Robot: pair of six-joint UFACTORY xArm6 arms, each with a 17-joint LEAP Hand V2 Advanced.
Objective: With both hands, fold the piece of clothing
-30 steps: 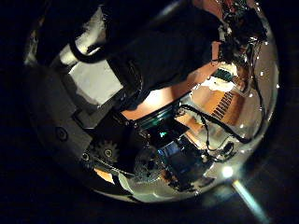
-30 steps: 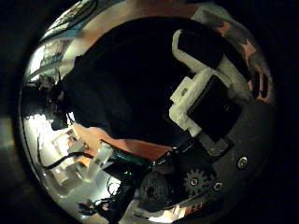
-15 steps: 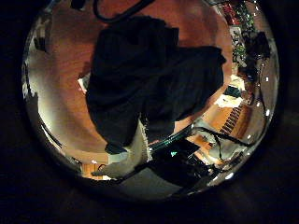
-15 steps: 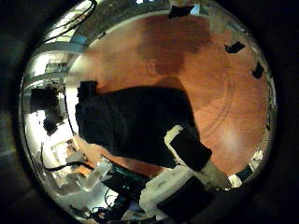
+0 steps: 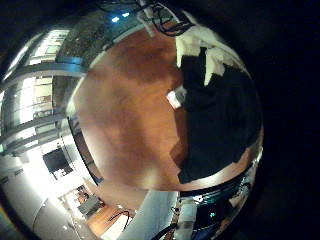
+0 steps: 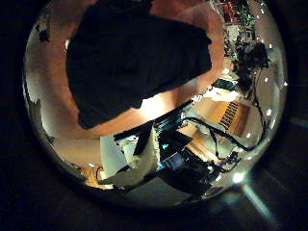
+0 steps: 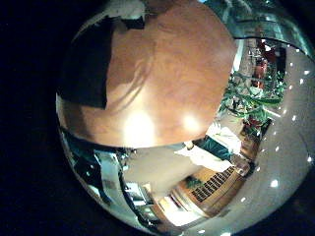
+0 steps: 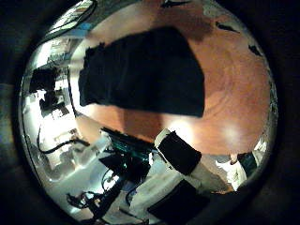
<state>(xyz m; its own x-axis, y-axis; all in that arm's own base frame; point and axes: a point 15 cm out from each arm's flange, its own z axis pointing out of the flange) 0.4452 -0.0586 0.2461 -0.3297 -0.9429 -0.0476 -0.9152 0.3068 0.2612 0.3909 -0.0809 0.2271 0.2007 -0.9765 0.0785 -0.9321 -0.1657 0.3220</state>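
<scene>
Four palm cameras, all raised above the bench (image 8: 234,103), facing down, none close, each sharing the dark garment (image 8: 145,70)

Wooden table (image 7: 167,88) — bright room lights

Left hand (image 6: 135,159): white and black fingers (image 5: 205,50) extend at the rim of both its palm views, closing on nothing. Right hand (image 8: 178,155): a white and black finger reaches in from the view's rim, likewise holding nothing.
</scene>
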